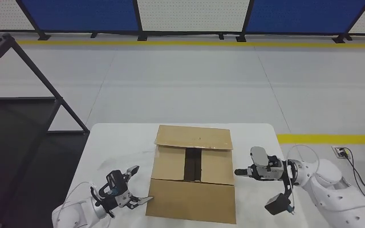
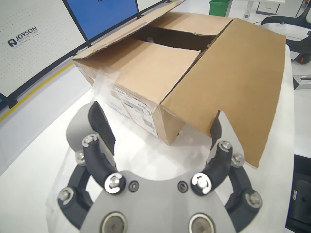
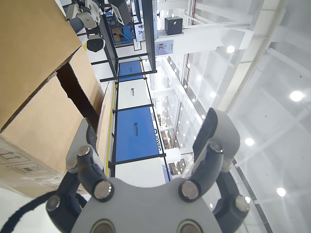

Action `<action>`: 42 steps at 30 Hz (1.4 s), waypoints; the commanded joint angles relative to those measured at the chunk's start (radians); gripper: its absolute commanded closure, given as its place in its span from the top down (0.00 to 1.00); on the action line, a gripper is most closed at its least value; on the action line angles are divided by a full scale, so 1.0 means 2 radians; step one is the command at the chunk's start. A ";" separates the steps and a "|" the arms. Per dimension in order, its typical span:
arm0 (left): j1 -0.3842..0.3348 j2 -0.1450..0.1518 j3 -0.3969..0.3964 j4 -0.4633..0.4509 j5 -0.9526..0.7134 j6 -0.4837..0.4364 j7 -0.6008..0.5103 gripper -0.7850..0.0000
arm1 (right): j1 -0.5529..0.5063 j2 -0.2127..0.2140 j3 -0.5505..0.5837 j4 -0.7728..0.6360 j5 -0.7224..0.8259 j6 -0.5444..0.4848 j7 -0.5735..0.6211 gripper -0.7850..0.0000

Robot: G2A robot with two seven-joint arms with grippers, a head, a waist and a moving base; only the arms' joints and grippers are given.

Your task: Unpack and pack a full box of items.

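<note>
A brown cardboard box (image 1: 171,165) stands in the middle of the white table (image 1: 114,148). Its two inner flaps lie nearly flat, with a dark slot (image 1: 193,164) between them. The far outer flap (image 1: 194,137) and the near outer flap (image 1: 191,199) stand out from the box. My left gripper (image 1: 142,184) is open at the box's near left corner; the left wrist view shows the left gripper (image 2: 160,127) empty, one fingertip (image 2: 218,132) close to the near flap (image 2: 230,86). My right gripper (image 1: 240,171) is open and empty beside the box's right wall (image 3: 26,151).
A wisp of clear plastic (image 2: 104,81) sticks up at the box's labelled side. A black metal rack (image 1: 34,114) stands left of the table. Blue and white partition panels (image 1: 194,14) close off the back. A green bin (image 2: 218,5) stands on the floor beyond.
</note>
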 commanded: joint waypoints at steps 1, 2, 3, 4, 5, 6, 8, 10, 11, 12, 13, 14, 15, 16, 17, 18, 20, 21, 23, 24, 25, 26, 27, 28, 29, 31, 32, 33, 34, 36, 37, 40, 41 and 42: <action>0.001 0.000 -0.001 0.001 -0.006 0.004 0.004 1.00 | 0.000 0.000 0.000 0.000 0.000 0.000 0.000 1.00; 0.001 0.001 -0.001 0.001 -0.010 0.007 0.005 1.00 | 0.000 0.000 0.000 0.000 0.000 0.000 0.000 1.00; 0.001 0.001 0.000 0.001 -0.013 0.007 0.005 1.00 | -0.001 0.000 0.000 -0.002 0.000 -0.001 0.002 1.00; 0.001 0.001 0.000 0.000 -0.015 0.008 0.005 1.00 | -0.003 0.000 -0.001 -0.012 -0.002 -0.007 0.003 1.00; 0.001 0.001 0.000 0.000 -0.017 0.009 0.005 1.00 | -0.002 0.000 0.001 -0.017 -0.002 -0.018 0.004 1.00; 0.002 0.002 0.001 0.000 -0.018 0.010 0.004 1.00 | 0.000 0.000 0.001 -0.021 0.004 -0.033 0.008 1.00; 0.001 0.002 0.002 -0.002 -0.018 0.014 0.004 1.00 | 0.004 -0.003 -0.001 -0.021 0.040 -0.086 0.011 1.00; 0.002 0.003 0.003 -0.003 -0.015 0.019 0.006 1.00 | 0.013 -0.008 -0.010 -0.017 0.087 -0.166 0.013 1.00; 0.003 0.003 0.004 -0.003 -0.015 0.021 0.007 1.00 | 0.020 -0.011 -0.013 -0.007 0.113 -0.199 0.016 1.00; 0.003 0.003 0.004 -0.003 -0.014 0.022 0.009 1.00 | 0.025 -0.015 -0.017 0.003 0.140 -0.227 0.025 1.00; 0.004 0.004 0.004 -0.003 -0.015 0.024 0.010 1.00 | 0.030 -0.020 -0.022 0.012 0.169 -0.255 0.029 1.00; 0.004 0.004 0.005 -0.003 -0.015 0.025 0.012 1.00 | 0.036 -0.024 -0.026 0.024 0.195 -0.278 0.037 1.00; 0.005 0.004 0.005 -0.003 -0.016 0.026 0.014 1.00 | 0.041 -0.028 -0.030 0.035 0.220 -0.297 0.045 1.00; 0.005 0.004 0.005 -0.003 -0.016 0.026 0.015 1.00 | 0.046 -0.033 -0.035 0.045 0.242 -0.316 0.048 1.00; 0.006 0.005 0.005 -0.003 -0.016 0.026 0.015 1.00 | 0.048 -0.034 -0.036 0.049 0.244 -0.320 0.049 1.00; 0.006 0.005 0.005 -0.003 -0.016 0.027 0.016 1.00 | 0.048 -0.034 -0.036 0.049 0.244 -0.320 0.049 1.00; 0.006 0.006 0.007 -0.004 -0.017 0.028 0.016 1.00 | 0.048 -0.034 -0.036 0.049 0.244 -0.320 0.049 1.00; 0.006 0.006 0.007 -0.004 -0.017 0.028 0.015 1.00 | 0.048 -0.034 -0.036 0.049 0.244 -0.320 0.049 1.00; 0.005 0.006 0.009 -0.004 -0.018 0.032 0.014 1.00 | 0.048 -0.034 -0.036 0.049 0.244 -0.320 0.049 1.00; 0.004 0.006 0.010 -0.004 -0.018 0.033 0.014 1.00 | 0.048 -0.034 -0.036 0.049 0.244 -0.320 0.049 1.00; 0.003 0.006 0.011 -0.004 -0.019 0.034 0.014 1.00 | 0.048 -0.034 -0.036 0.049 0.244 -0.320 0.049 1.00; 0.003 0.007 0.012 -0.004 -0.020 0.035 0.013 1.00 | 0.046 -0.034 -0.036 0.043 0.245 -0.318 0.051 1.00; 0.002 0.007 0.012 -0.003 -0.021 0.036 0.013 1.00 | 0.042 -0.034 -0.035 0.035 0.242 -0.319 0.052 1.00; 0.002 0.007 0.013 -0.003 -0.022 0.037 0.013 1.00 | 0.040 -0.033 -0.034 0.033 0.235 -0.323 0.059 1.00; 0.002 0.007 0.013 -0.003 -0.023 0.037 0.013 1.00 | 0.040 -0.033 -0.034 0.035 0.233 -0.329 0.079 1.00; 0.001 0.008 0.014 -0.003 -0.023 0.038 0.012 1.00 | 0.046 -0.036 -0.038 0.036 0.228 -0.345 0.155 1.00; 0.001 0.008 0.015 -0.003 -0.024 0.038 0.012 1.00 | 0.051 -0.038 -0.042 0.033 0.226 -0.350 0.196 1.00; 0.001 0.008 0.015 -0.003 -0.024 0.038 0.011 1.00 | 0.055 -0.040 -0.045 0.029 0.225 -0.351 0.236 1.00; 0.001 0.009 0.015 -0.003 -0.025 0.039 0.011 1.00 | 0.058 -0.043 -0.048 0.026 0.221 -0.348 0.270 1.00; 0.001 0.009 0.016 -0.003 -0.026 0.040 0.010 1.00 | 0.061 -0.046 -0.053 0.018 0.213 -0.344 0.313 1.00; 0.001 0.009 0.016 -0.003 -0.027 0.041 0.010 1.00 | 0.063 -0.047 -0.055 0.017 0.208 -0.347 0.325 1.00; 0.001 0.010 0.016 -0.002 -0.030 0.042 0.009 1.00 | 0.066 -0.049 -0.058 0.017 0.186 -0.347 0.351 1.00; 0.000 0.010 0.017 -0.002 -0.031 0.042 0.009 1.00 | 0.066 -0.049 -0.058 0.019 0.178 -0.343 0.356 1.00; 0.000 0.010 0.017 -0.002 -0.031 0.042 0.009 1.00 | 0.065 -0.049 -0.057 0.020 0.174 -0.339 0.360 1.00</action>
